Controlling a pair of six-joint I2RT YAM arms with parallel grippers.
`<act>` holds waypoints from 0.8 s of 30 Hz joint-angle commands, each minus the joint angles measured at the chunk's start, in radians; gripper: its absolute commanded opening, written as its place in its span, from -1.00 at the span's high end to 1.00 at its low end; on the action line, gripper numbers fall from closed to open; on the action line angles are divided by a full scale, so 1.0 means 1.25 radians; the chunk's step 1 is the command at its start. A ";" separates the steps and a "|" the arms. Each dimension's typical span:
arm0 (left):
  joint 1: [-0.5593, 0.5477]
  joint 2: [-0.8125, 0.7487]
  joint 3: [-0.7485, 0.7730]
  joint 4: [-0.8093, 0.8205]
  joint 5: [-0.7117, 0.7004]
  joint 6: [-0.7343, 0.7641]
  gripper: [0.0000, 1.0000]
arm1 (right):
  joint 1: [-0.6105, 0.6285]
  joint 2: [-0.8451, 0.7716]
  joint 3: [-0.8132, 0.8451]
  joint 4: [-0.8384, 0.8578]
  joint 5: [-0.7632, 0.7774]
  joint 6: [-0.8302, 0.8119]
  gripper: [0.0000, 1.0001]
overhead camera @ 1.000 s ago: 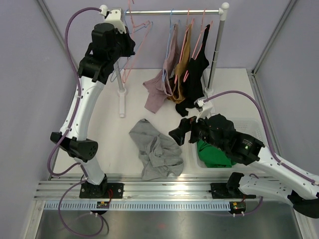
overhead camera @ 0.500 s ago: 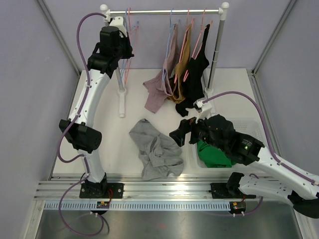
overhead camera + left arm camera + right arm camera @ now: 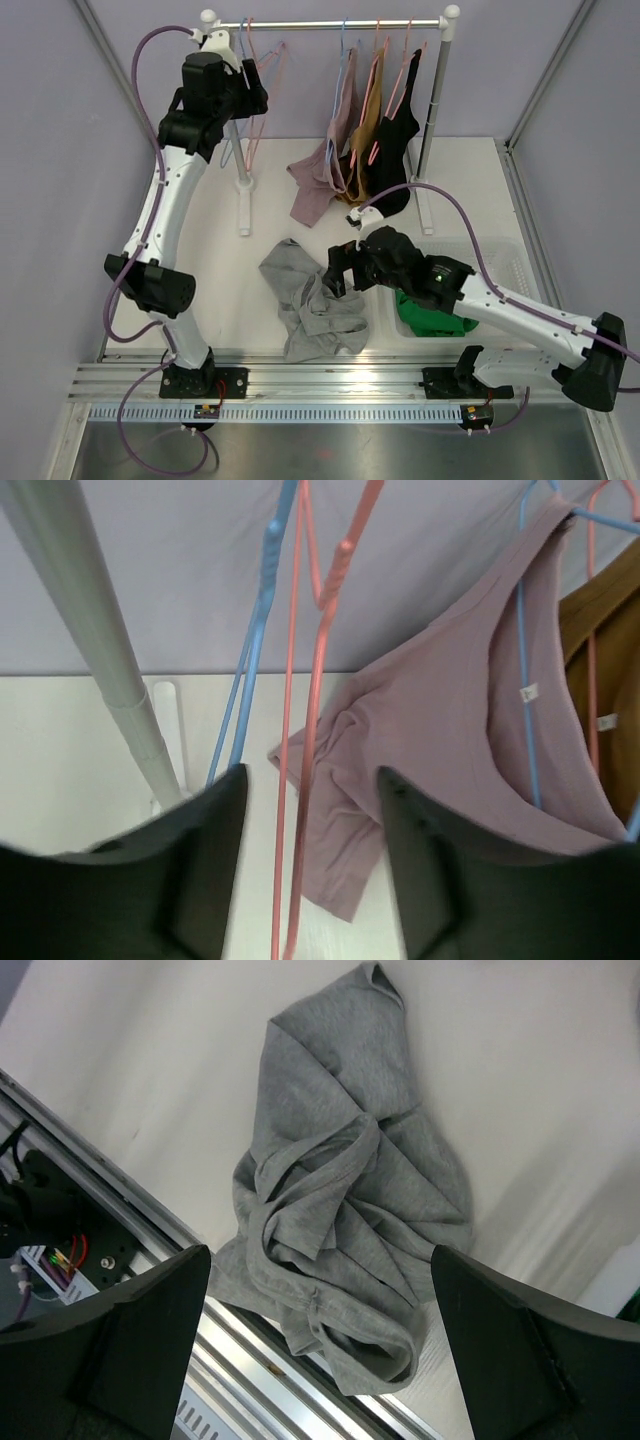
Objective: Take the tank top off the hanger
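A grey tank top lies crumpled on the white table near the front rail, off any hanger; it fills the right wrist view. My right gripper hangs open well above it, touching nothing. My left gripper is up at the left end of the clothes rail. Its jaws stand apart around the wire of an empty pink hanger, without pressing on it. An empty blue hanger hangs just left of the pink one.
On the right half of the rail hang a mauve top, a brown one and a black one. A clear bin with a green garment sits at the right. The rail's left post stands close beside my left gripper.
My left gripper has gone from shut to open around the pink hanger at the rail. My right arm has swung left, over the grey tank top.
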 commanded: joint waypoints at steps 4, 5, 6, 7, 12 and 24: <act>0.005 -0.208 -0.092 0.032 0.073 -0.032 -0.66 | 0.007 0.130 0.026 0.033 -0.050 -0.019 -0.99; 0.005 -0.232 -0.109 0.039 0.095 -0.039 -0.97 | 0.008 0.149 0.028 0.036 -0.057 -0.021 -0.99; 0.005 -0.256 -0.125 0.040 0.103 -0.051 -0.98 | 0.007 0.185 0.035 0.040 -0.066 -0.021 -0.99; 0.005 -0.301 -0.162 0.043 0.114 -0.057 -0.98 | 0.008 0.205 0.040 0.041 -0.072 -0.020 -0.98; 0.005 -0.454 -0.302 0.048 0.124 -0.085 -0.98 | 0.022 0.341 0.078 0.052 -0.083 -0.029 -0.99; 0.005 -0.858 -0.708 0.001 0.013 -0.042 -0.98 | 0.081 0.615 0.169 0.033 0.012 -0.045 -0.99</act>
